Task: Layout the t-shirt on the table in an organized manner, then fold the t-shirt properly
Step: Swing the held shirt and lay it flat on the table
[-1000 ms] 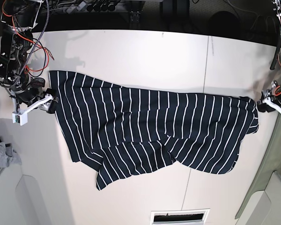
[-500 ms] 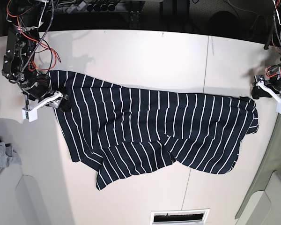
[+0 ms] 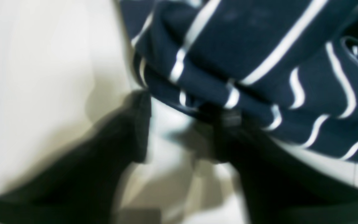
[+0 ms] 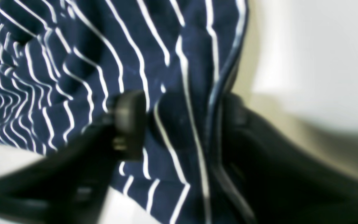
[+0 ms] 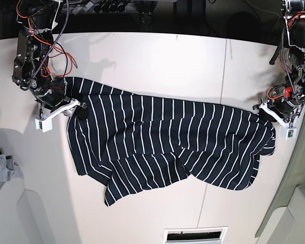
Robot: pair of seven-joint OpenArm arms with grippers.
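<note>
Between the left gripper's point(image 3: 182, 124) parted dark fingers point(image 3: 135, 124), the left wrist view shows bare table point(image 3: 42, 77); the navy white-striped t-shirt's point(image 3: 259, 62) bunched edge lies just beyond their tips, touching the right-hand one, though blur hides any grip. Across the right wrist view, the right gripper point(image 4: 182, 124) stands narrowly apart, one finger point(image 4: 129, 124) over the striped cloth, the other at its hem, white tabletop beyond. From the base view, the shirt point(image 5: 168, 137) spreads rumpled between both grippers, open table along its far side.
</note>
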